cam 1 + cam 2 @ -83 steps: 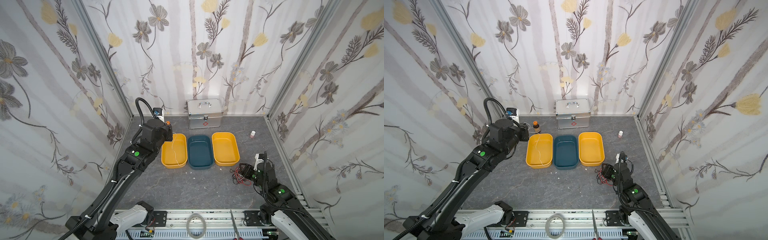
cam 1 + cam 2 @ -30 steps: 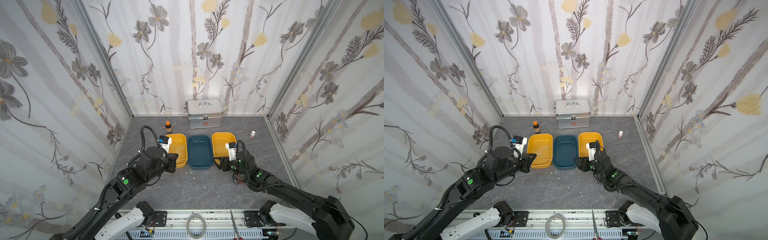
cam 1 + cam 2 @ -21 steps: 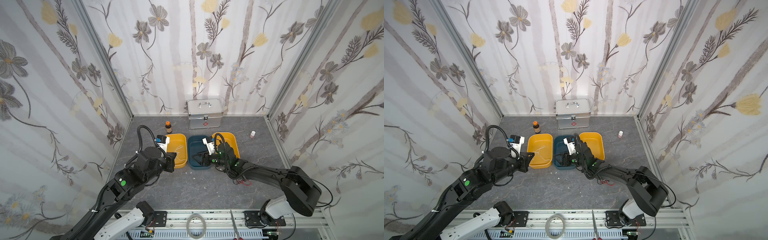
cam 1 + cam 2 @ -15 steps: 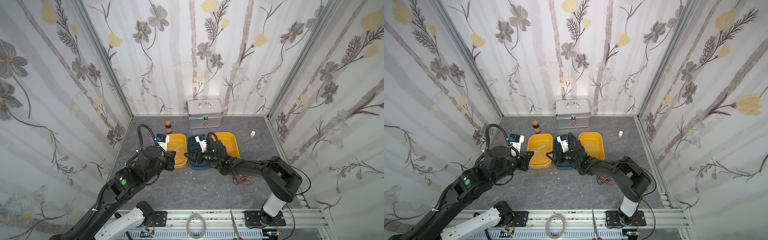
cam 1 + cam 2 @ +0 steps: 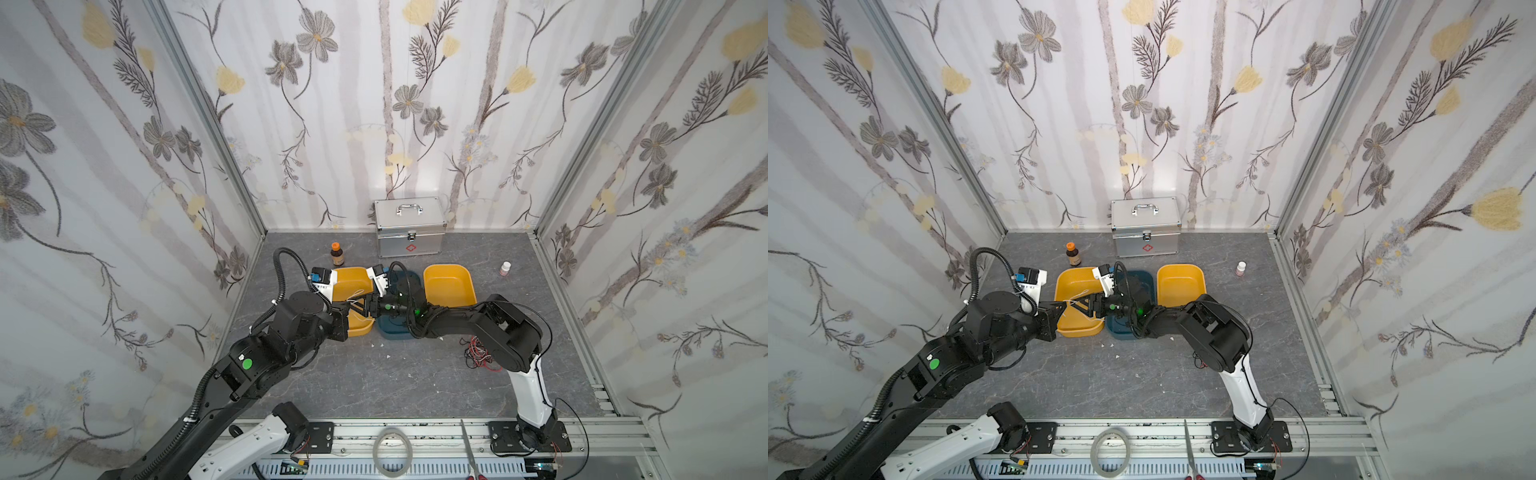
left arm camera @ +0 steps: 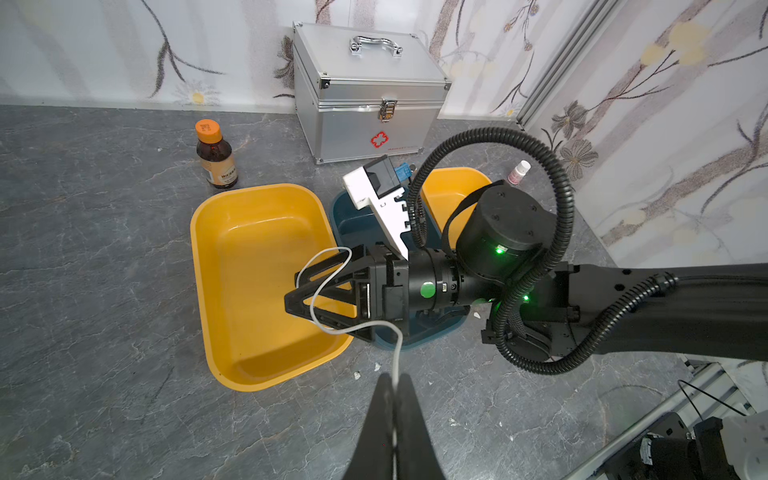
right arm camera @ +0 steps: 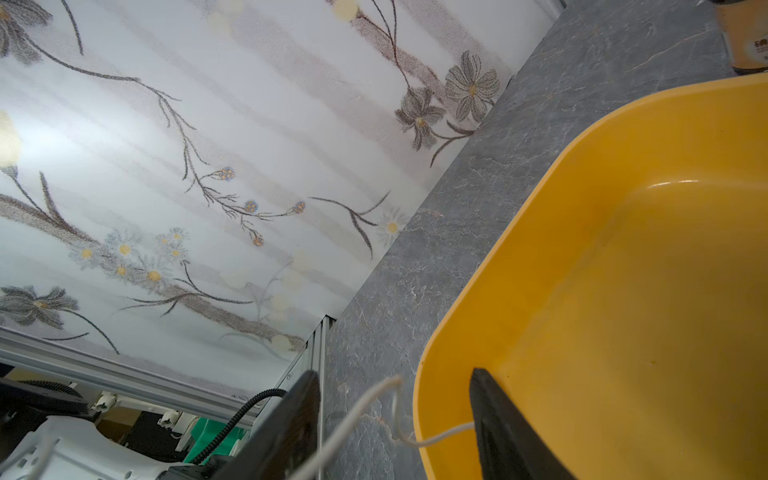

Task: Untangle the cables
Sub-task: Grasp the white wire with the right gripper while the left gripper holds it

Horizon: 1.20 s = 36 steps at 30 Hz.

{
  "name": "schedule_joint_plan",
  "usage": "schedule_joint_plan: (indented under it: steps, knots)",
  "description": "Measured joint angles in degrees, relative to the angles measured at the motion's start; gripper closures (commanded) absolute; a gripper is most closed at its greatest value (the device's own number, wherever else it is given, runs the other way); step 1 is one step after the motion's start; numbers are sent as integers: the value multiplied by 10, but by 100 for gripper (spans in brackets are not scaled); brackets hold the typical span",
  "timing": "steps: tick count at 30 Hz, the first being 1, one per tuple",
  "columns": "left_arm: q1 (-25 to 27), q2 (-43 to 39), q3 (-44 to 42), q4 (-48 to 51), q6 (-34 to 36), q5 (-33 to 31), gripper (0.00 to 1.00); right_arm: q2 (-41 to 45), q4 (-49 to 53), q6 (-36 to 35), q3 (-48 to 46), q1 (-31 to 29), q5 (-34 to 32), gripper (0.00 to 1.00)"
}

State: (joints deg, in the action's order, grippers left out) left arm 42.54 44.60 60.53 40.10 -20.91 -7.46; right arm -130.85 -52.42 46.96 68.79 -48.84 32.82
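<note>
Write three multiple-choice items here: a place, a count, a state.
1. Where does the red and black cable tangle lie? A inside a tray; B on the table; C hanging from an end effector.
2. How many yellow trays are there? A one; B three; C two.
3. The left end effector is: A shut on the white cable; B wide open; C out of view.
B: it rests on bare grey table. C: one either side of the blue tray. A: the cable runs into its closed jaws.
</note>
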Motion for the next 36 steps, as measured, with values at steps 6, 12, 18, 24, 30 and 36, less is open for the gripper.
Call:
schedule_joint_plan:
  steps: [6, 12, 18, 24, 30, 36]
  knots:
    - [-1, 2, 2, 0, 4, -3, 100, -31, 2, 11, 21, -9, 1, 69]
    - [-2, 1, 2, 0, 10, -5, 100, -14, -3, 14, -21, -7, 0, 90]
    - [-7, -7, 0, 0, 10, -10, 100, 26, -28, 30, -66, -7, 1, 94]
    - [-14, -12, -8, 0, 10, -14, 100, 57, -51, 65, -117, -9, 21, 95]
    - [-22, -15, -14, 0, 10, -14, 100, 88, -87, 109, -181, -21, 48, 95]
    - [-35, -17, -23, 0, 10, -13, 100, 143, -105, 129, -198, -35, 61, 95]
